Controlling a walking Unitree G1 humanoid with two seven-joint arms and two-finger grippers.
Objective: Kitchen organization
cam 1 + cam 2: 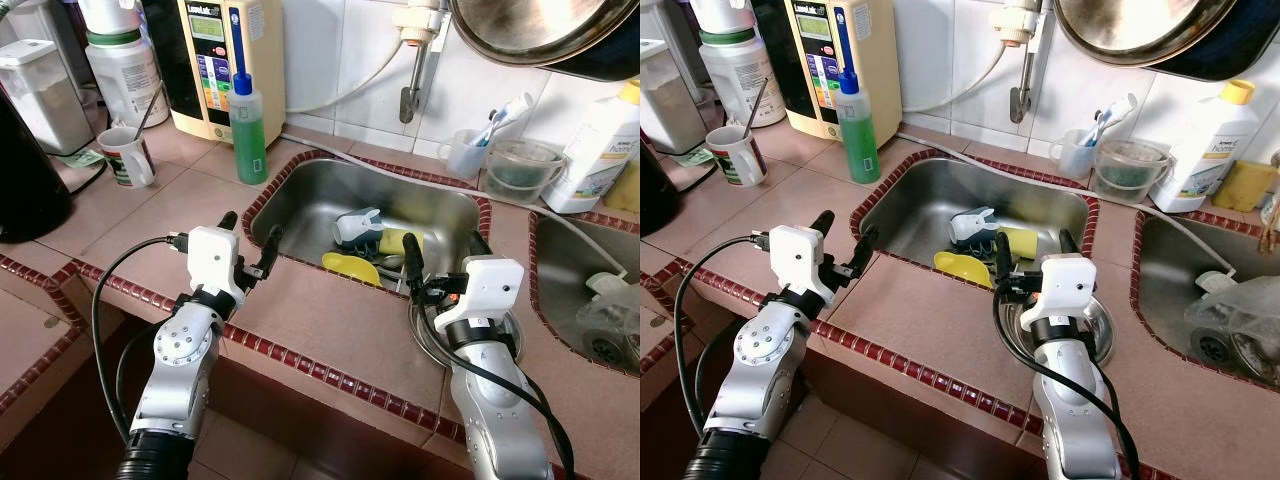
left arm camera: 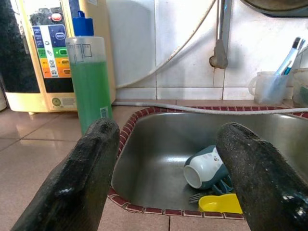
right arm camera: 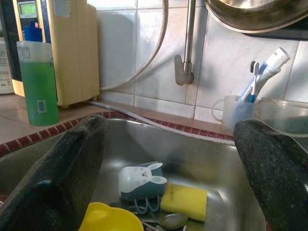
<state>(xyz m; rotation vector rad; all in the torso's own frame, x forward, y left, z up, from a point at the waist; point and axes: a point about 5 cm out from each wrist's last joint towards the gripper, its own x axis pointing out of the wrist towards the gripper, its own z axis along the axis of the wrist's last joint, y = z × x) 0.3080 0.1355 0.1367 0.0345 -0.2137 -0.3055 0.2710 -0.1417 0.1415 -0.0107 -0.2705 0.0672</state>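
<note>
Sink (image 1: 300, 195) in the tiled counter holds one tipped mug (image 1: 357, 227), one yellow sponge (image 1: 400, 241), one yellow scoop (image 1: 350, 266) and some cutlery; one green soap bottle (image 1: 247, 122) stands beside its rim. My left gripper (image 1: 250, 243) hovers over the counter at the sink's near-left edge, fingers spread and empty. My right gripper (image 1: 445, 258) hangs at the near-right edge above a steel bowl (image 1: 1102, 335), likewise spread and holding nothing

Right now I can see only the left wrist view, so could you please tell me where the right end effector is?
Observer: The right end effector is open at the sink's front right corner, above a round steel dish.
Operator: Thank you. Does anything lie beside the toppled cup?
Observer: Yes, a yellow sponge lies just to its right.
</note>
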